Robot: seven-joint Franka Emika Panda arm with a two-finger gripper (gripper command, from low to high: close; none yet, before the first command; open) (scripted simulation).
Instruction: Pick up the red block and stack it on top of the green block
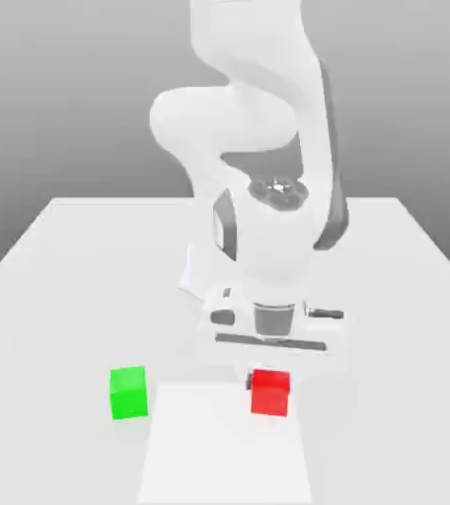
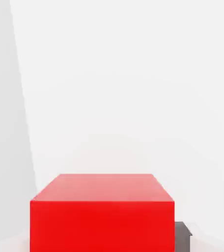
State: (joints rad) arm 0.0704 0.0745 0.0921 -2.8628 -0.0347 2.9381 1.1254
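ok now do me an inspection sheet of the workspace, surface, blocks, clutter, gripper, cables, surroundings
surface: pale table with a whiter square patch in front of the arm
job's things: red block at the gripper; green block apart from it, toward the exterior view's left, nothing on top
clutter: nothing seen
gripper: the gripper is shut on the red block; whether that is lifted, cannot tell
cables: nothing seen
surroundings: plain grey backdrop behind the table

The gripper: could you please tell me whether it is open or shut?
Shut: its fingers stand close against the red block.
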